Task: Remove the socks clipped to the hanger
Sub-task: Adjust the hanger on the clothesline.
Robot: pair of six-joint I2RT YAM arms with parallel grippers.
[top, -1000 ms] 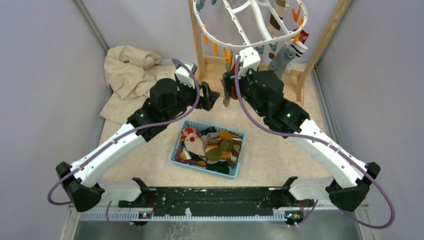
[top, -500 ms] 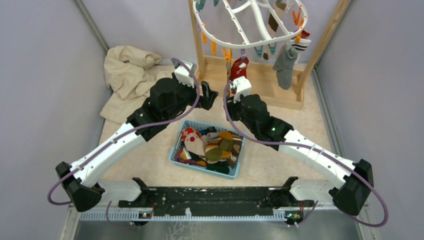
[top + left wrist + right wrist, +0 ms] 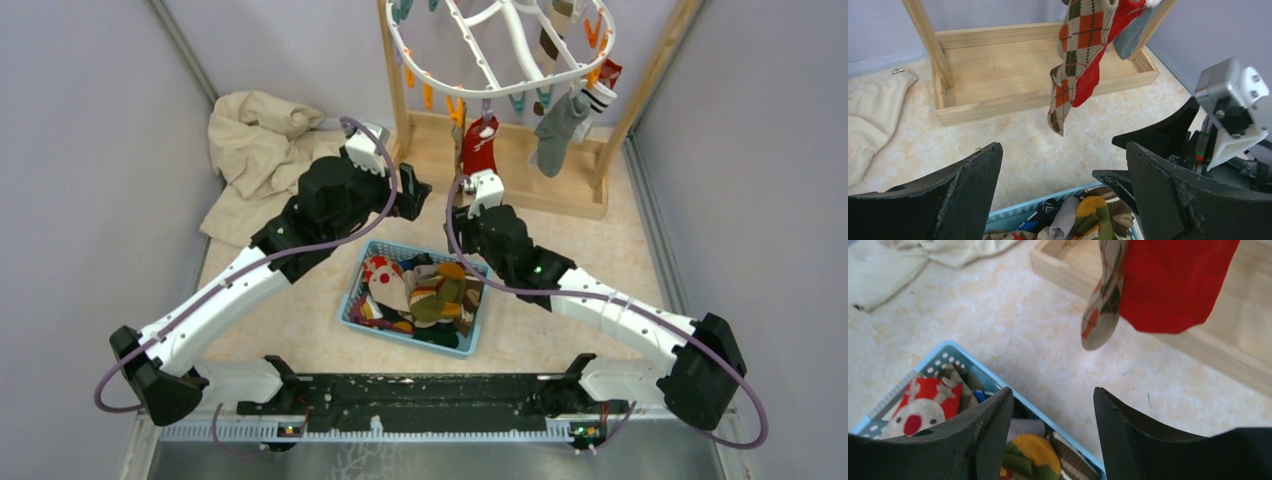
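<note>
Red sock (image 3: 478, 143) shows overhead; wrist views add checked sock (image 3: 1075, 55) beside it, beyond left fingers (image 3: 968, 185), right fingers (image 3: 983, 435), spread empty.

The beige marbled tabletop (image 3: 620, 230) is carrying a blue basket (image 3: 357, 283) sitting just under the right gripper (image 3: 1051, 395). A crumpled beige cloth (image 3: 250, 150) is lying left of the left gripper (image 3: 1063, 150), and a wooden rack base (image 3: 560, 185) is standing beyond both.

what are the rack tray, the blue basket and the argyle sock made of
Rack tray: looks like pale unfinished wood, with faint grain and a matte surface.
Blue basket: probably moulded plastic, smooth with a perforated rim.
Argyle sock: knitted fabric, soft and hanging limp.
</note>
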